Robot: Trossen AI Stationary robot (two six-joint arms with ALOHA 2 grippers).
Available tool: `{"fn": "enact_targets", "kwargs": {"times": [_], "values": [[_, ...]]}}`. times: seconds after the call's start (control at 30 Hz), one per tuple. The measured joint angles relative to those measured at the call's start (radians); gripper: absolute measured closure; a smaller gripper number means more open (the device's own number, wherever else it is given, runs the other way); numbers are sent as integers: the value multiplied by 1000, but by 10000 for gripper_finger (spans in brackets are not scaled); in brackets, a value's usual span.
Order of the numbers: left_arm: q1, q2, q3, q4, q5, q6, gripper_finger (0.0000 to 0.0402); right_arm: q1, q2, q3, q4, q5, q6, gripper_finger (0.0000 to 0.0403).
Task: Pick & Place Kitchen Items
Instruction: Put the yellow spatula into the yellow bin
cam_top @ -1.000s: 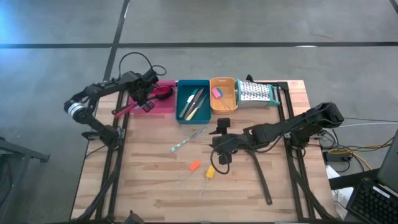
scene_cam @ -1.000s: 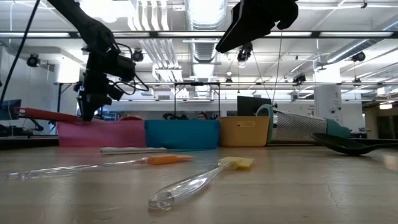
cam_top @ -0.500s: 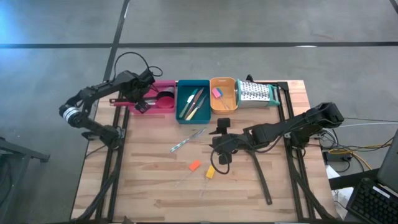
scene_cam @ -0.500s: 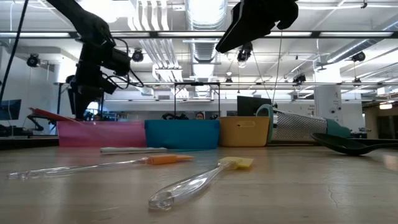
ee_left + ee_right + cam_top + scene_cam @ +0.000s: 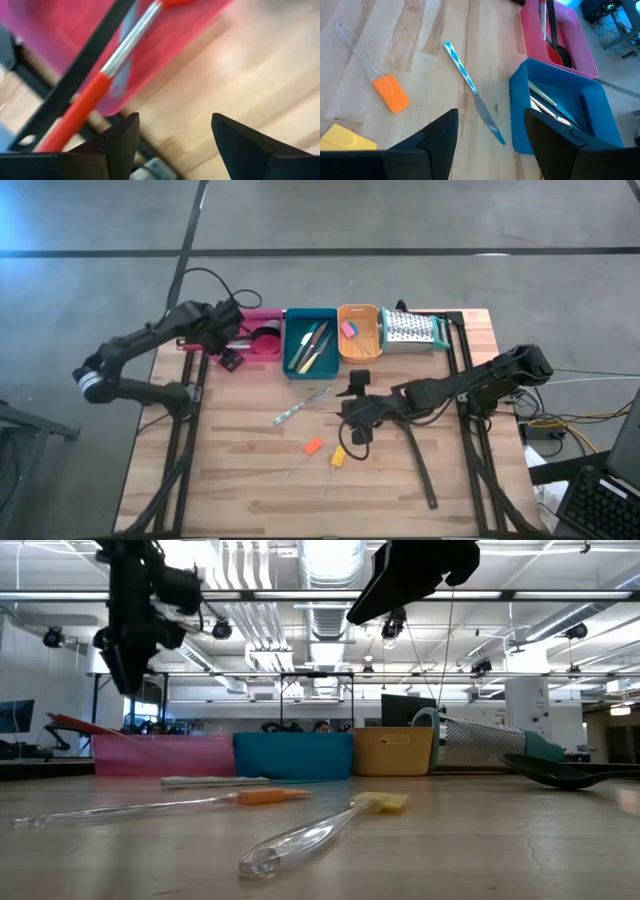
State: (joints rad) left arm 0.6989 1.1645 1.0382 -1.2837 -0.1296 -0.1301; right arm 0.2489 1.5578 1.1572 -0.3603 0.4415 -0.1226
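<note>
The red spoon (image 5: 95, 95) lies in the pink tray (image 5: 268, 317), its handle (image 5: 68, 723) sticking out over the tray's left rim. My left gripper (image 5: 228, 358) hangs open above the tray's near left corner, nothing between its fingers (image 5: 122, 137). My right gripper (image 5: 357, 430) stands open over the table's middle. Below it lie an orange spatula (image 5: 390, 93), a yellow one (image 5: 345, 140) and a thin blue knife (image 5: 470, 90). The teal tray (image 5: 310, 365) holds several thin utensils. A pink piece lies in the orange tray (image 5: 358, 352).
A metal grater (image 5: 412, 330) lies at the far right beside the orange tray. A long black utensil (image 5: 420, 465) lies on the boards under the right arm. Bare wood is free along the near edge and at the left.
My left gripper has opened and let go of the red spoon, then risen well above the pink tray and drawn back toward the table's left near side. The spoon stays in the tray with its handle over the left rim.
</note>
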Motion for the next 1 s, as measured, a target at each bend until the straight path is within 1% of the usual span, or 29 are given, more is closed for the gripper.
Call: {"fn": "enact_targets", "kwargs": {"times": [0.07, 0.17, 0.27, 0.33, 0.4, 0.5, 0.63, 0.73, 0.83, 0.9, 1.0], "values": [[-81, -41, -7, 28, 9, -57, 149, 0, 0, 0, 0, -15, 4, 184], [-235, -87, -20, 89, 11, -168, 149, 0, 0, 0, 0, -55, 29, 184], [-417, -117, -35, 179, 8, -268, 149, 2, 0, 0, 0, -109, 53, 184], [-543, -125, -48, 273, -19, -315, 149, 3, 0, 0, 0, -151, 69, 184], [-669, -127, -68, 370, -75, -334, 149, 8, 0, 0, 0, -177, 83, 184], [-845, -121, -109, 505, -186, -338, 149, 27, 0, 0, -6, -186, 83, 184], [-1041, -102, -159, 617, -314, -347, 149, 62, 0, 0, -16, -188, 9, 184], [-1140, -95, -186, 673, -380, -348, 149, 88, 0, 0, -30, -188, -80, 184], [-1194, -94, -194, 698, -414, -350, 149, 113, 0, 0, -32, -188, -143, 184], [-1210, -95, -194, 717, -436, -350, 149, 127, 0, 0, -32, -188, -137, 184], [-1213, -98, -194, 755, -452, -333, 149, 140, 0, 0, -32, -189, -73, 184]]}}
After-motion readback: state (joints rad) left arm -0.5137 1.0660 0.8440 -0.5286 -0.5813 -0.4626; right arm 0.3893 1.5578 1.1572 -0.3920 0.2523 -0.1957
